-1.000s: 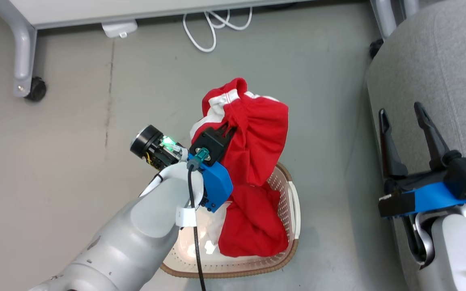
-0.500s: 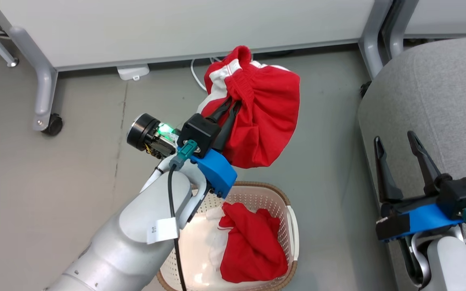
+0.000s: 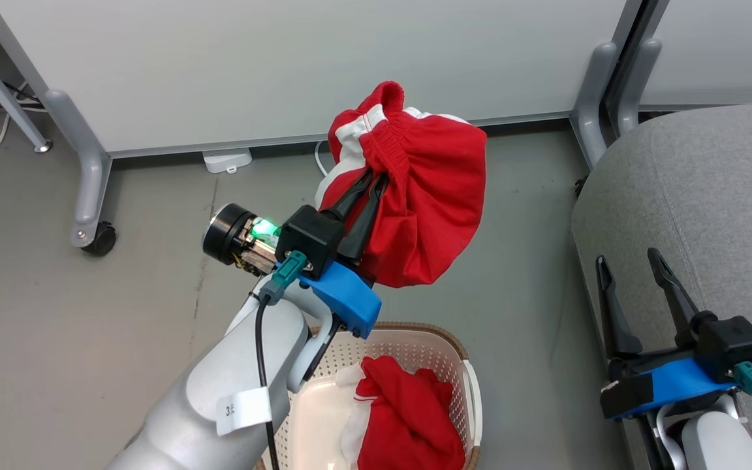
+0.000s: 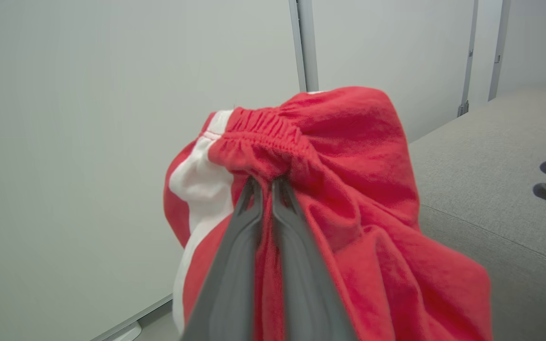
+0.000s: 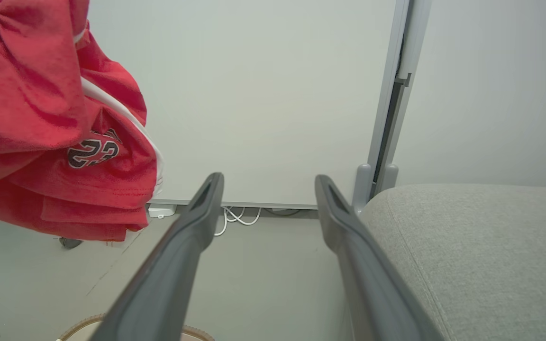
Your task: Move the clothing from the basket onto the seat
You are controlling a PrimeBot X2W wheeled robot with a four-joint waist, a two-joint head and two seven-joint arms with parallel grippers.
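My left claw [image 3: 376, 183] is pinched shut on the red garment [image 3: 428, 196]. It bites a bunched fold just under the elastic waistband, and the rest of the cloth hangs below the fingers in a loose bag. The garment is up in the air, clear of the basket [image 3: 472, 391], over the floor [image 3: 89, 326] and well short of the seat [image 3: 709, 196], which lies off to my right. The second red garment [image 3: 408, 418] lies crumpled in the basket, towards its right wall. My right claw [image 3: 627, 258] is spread wide with nothing in it, parked at the seat's near edge.

My main worry is the grip. I judge it a small bite on slippery fabric, so a quick swing could pull the fold free and drop the garment on the floor between the basket and the seat.

The low-hanging hem could also drag on the seat's rounded edge and tug against the pinch. It could brush the grey post [image 3: 595, 91] at the seat's far corner too.

The open right claw sits close to the path, and the cloth might drape over its fingers.

If I let go too near the edge, I expect the garment to slide off.
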